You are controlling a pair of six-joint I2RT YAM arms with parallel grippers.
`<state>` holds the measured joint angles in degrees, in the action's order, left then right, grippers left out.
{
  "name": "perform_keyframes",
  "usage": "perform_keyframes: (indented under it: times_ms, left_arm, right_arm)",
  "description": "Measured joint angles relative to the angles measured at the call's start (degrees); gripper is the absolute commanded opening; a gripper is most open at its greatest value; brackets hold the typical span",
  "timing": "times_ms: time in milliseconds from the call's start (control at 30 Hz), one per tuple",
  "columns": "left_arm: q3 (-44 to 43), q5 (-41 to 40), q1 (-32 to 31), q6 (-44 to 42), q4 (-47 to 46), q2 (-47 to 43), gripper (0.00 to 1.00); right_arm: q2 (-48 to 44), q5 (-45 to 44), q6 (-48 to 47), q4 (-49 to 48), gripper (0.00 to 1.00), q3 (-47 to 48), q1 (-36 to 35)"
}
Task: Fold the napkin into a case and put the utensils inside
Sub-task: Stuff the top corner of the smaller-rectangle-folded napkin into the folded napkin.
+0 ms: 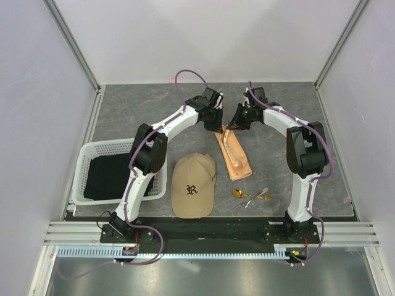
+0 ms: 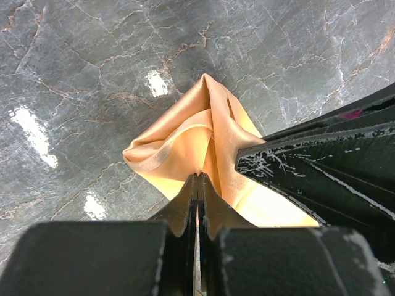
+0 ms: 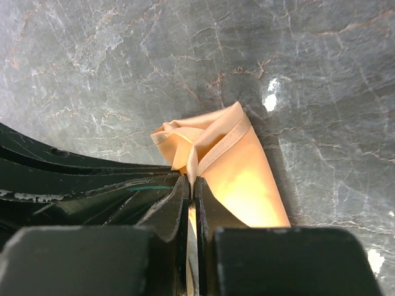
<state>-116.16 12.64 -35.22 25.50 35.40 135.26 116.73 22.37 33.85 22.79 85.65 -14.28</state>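
Peach-orange napkin [image 1: 232,157], grey veined table [image 1: 142,108], tan cap [image 1: 193,185], white basket [image 1: 82,161], gold and perhaps silvery utensils [image 1: 250,196].

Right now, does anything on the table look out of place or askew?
The napkin lies slanted as a narrow strip, its far end crumpled where the left pincer and right pincer both pinch it. A tan cap sits beside it, unrelated to table setting. The utensils lie in a loose crossed pile.

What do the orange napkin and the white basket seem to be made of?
The napkin looks like thin woven cloth with a slight satin sheen: a fine ribbed weave and soft folds show. The basket seems to be white moulded plastic, judging by its slotted walls, though it is small in view.
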Motion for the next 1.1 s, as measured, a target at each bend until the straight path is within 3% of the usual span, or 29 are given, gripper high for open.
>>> perform_keyframes:
  times_ms: [233, 467, 567, 700, 833, 1100]
  left_arm:
    - [0.17, 0.92, 0.09, 0.44, -0.79, -0.04, 0.02]
    - [3.43, 1.77, 2.45, 2.80, -0.96, -0.33, 0.02]
    - [4.55, 3.56, 3.13, 4.31, -1.31, -0.46, 0.02]
    - [5.09, 4.92, 3.65, 5.42, -1.79, -1.20, 0.02]
    - [5.18, 5.95, 3.69, 5.92, -2.82, -1.53, 0.02]
    - [5.99, 7.21, 3.67, 6.10, -3.41, -1.60, 0.02]
  right_arm:
    - [0.17, 0.70, 2.25, -2.12, 0.01, -2.32, -1.49]
    - [3.39, 1.77, 8.31, -9.35, 0.04, -5.05, -3.17]
    - [4.63, 3.69, 10.25, -12.55, 0.09, -6.91, -3.54]
    - [4.63, 4.83, 10.14, -13.03, 0.27, -6.99, -2.95]
    - [4.15, 6.08, 9.51, -12.55, 0.38, -7.17, -1.84]
    - [-0.15, 7.37, 8.33, -10.34, 0.42, -9.77, 0.20]
